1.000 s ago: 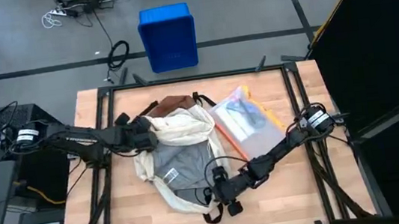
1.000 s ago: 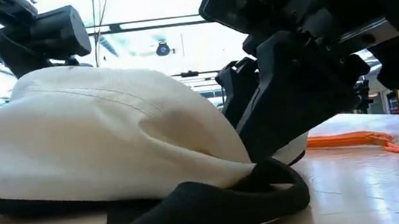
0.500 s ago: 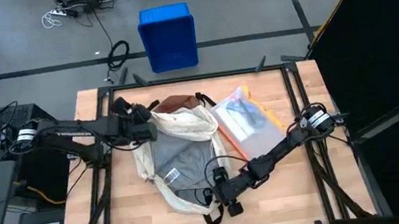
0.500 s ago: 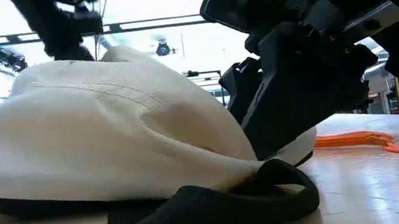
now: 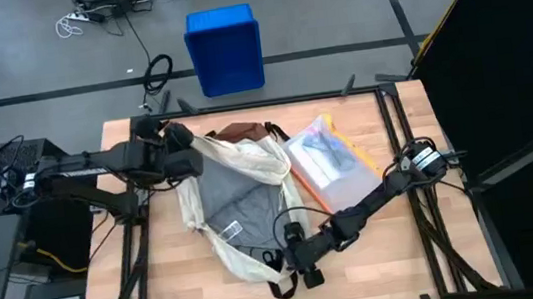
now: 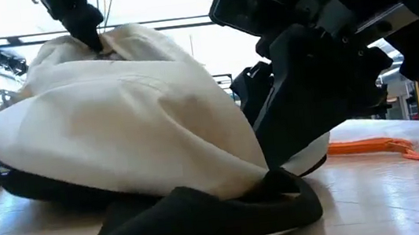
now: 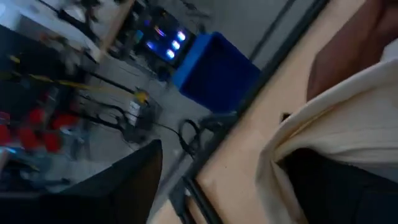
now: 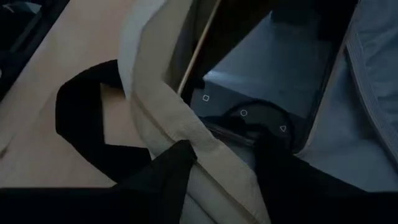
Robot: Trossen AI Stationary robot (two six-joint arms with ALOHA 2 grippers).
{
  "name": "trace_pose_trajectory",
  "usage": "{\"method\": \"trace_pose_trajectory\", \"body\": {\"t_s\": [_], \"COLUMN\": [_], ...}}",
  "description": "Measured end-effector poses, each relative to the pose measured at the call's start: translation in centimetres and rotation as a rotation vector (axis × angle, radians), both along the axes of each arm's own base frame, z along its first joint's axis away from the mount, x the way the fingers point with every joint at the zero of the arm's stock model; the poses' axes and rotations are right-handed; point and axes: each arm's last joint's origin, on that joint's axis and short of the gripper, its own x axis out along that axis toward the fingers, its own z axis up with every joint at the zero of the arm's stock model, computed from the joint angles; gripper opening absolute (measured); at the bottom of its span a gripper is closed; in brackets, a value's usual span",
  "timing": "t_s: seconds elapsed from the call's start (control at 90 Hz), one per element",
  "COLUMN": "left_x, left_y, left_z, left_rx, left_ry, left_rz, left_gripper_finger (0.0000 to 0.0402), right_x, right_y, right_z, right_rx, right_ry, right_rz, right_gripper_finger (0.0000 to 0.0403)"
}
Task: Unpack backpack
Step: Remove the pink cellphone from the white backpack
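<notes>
Left hand [image 5: 189,150] pinched the backpack's [image 5: 238,208] cream flap at its far edge; you needed a steady peel outward while the right hand [image 5: 294,257] clamped its near rim.

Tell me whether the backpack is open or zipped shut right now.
Open. The left gripper lifts the backpack flap, exposing grey lining; the right gripper pins the opposite edge.
</notes>
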Motion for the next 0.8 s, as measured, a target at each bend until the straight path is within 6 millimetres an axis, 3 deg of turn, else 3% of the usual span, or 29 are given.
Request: {"method": "trace_pose_trajectory", "body": {"t_s": [0.167, 0.322, 0.556, 0.689, 0.8], "left_x": [0.1, 0.3, 1.3, 1.0, 0.7], "left_y": [0.8, 1.8, 3.9, 5.3, 6.1], "left_z": [-2.7, -5.1, -8.6, -9.3, -8.5], "left_rx": [-0.109, -0.235, -0.452, -0.528, -0.575], "left_ry": [0.066, 0.090, -0.023, -0.061, -0.116], "left_rz": [0.001, -0.042, -0.228, -0.257, -0.268], "left_gripper_finger": [0.0300, 0.0300, 0.0294, 0.0286, 0.0284], "right_x": [-0.4, -0.7, -0.9, -0.8, -0.5], "right_y": [0.1, 0.2, -0.1, -0.4, -0.9], "right_z": [0.9, 3.0, 5.7, 6.4, 6.5], "right_rx": [0.007, 0.029, 0.010, -0.040, -0.062], "right_ry": [0.001, -0.046, -0.144, -0.189, -0.204], "right_rz": [0.030, 0.053, 0.068, 0.058, 0.049], "right_gripper_finger": [0.0152, 0.0155, 0.0155, 0.0159, 0.0160]}}
